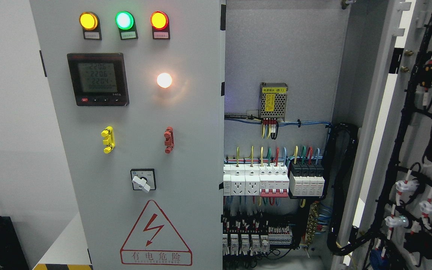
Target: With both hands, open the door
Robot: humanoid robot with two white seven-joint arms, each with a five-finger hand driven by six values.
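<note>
white wall [9,112]; left door [141,150] shut, right door [407,150] open.

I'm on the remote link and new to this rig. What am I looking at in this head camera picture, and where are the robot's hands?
This single picture comes from the camera on the humanoid robot's head, facing an electrical cabinet. The left door is closed and carries three indicator lamps, a digital meter, a rotary switch and a red warning triangle. The right door is already swung open, showing its wiring. Inside sit a power supply and breakers. Neither robot hand is in view, so nothing is held.
</note>
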